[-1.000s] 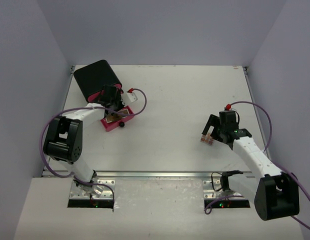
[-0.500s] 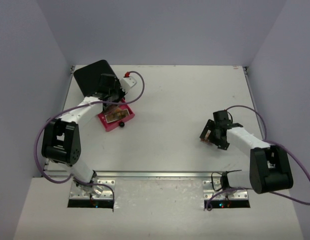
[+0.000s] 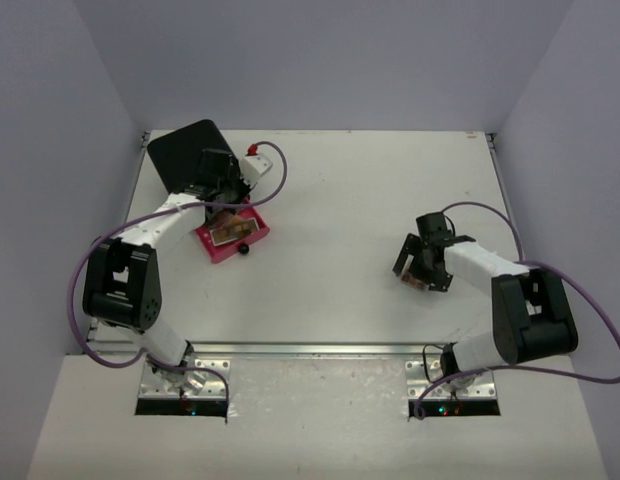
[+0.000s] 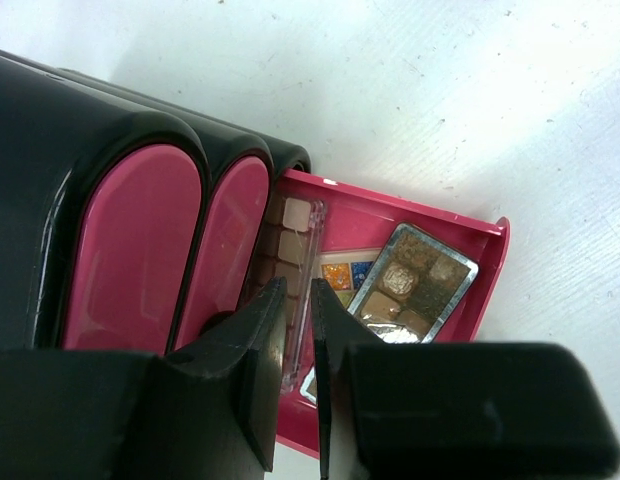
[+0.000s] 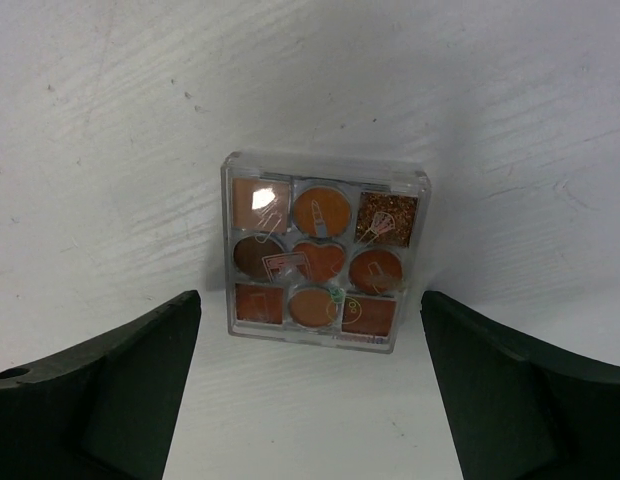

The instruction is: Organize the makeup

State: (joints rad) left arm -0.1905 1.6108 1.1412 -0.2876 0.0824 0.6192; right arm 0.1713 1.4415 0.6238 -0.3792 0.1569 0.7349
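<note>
Landmark: black box with pink drawers.

- One pink drawer stands pulled out from the box. In it lie a long brownish palette against the box-side wall, a silver-edged palette beside it, and a multicolour one partly under both.
- Left gripper hangs over the drawer at the box front. Jaws all but closed, a thin slit between them, nothing held.
- Square palette lies flat on the table, well apart from the box, to its right.
- Right gripper is over it. Jaws spread wide either side, touching nothing.
</note>
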